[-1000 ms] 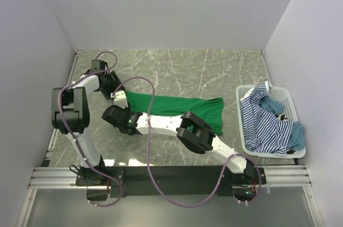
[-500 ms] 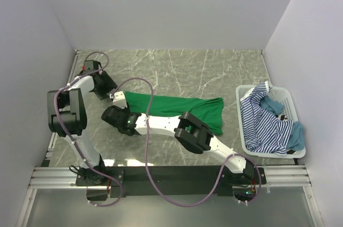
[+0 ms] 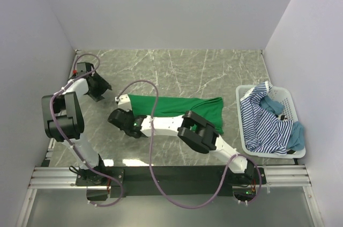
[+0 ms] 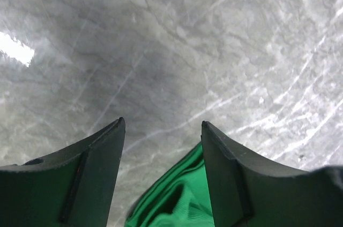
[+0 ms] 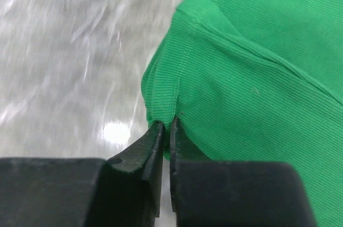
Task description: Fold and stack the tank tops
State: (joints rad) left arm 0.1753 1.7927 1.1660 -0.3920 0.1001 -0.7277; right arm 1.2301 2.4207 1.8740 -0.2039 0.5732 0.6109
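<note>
Nearest the arm bases, the right gripper (image 5: 165, 125) is pressed together on a hem fold at the left near corner of the green tank top (image 3: 171, 104). That top lies spread across the middle of the table (image 3: 187, 66), already folded in half lengthwise as far as I can see. Off to the right, the white basket (image 3: 292, 98) holds the striped tank top (image 3: 262, 122) and the teal one (image 3: 298, 137), both just heaped in. Farther back on the left, the left gripper (image 4: 162, 123) hangs with its fingers spread and nothing between them. So I'd say this is very early: one fold done, no stack, two tops untouched.
</note>
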